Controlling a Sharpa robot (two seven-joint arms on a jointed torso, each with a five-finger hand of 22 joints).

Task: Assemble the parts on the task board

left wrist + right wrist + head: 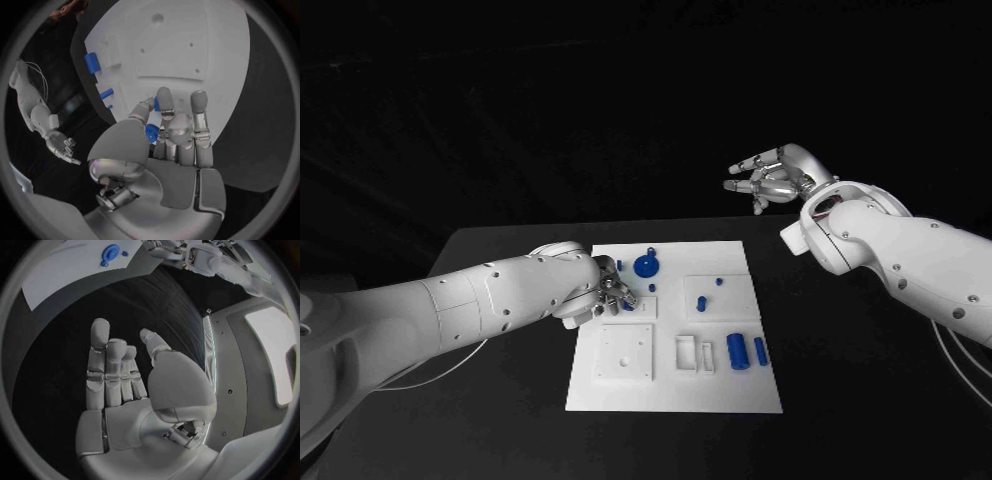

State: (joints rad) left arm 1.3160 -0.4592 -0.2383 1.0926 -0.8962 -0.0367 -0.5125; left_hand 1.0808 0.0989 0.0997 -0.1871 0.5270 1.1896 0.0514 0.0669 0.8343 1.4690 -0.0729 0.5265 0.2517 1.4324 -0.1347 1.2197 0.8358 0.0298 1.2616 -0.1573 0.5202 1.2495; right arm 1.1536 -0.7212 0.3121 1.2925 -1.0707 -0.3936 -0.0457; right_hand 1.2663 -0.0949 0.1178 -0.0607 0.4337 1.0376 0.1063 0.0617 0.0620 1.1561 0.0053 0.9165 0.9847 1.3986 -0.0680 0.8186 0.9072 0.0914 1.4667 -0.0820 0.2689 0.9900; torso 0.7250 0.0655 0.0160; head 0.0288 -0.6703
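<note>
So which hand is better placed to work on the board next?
Left, probably. The left hand is at the board and pinches a blue part; the right hand hovers open, away from the board.

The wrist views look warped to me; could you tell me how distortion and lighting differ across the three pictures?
Head view: straight edges on the task board, bright against a black table and background. Left wrist view: fisheye bends the board's edges; the left hand is evenly lit. Right wrist view: same curvature; the right hand is well lit.
</note>
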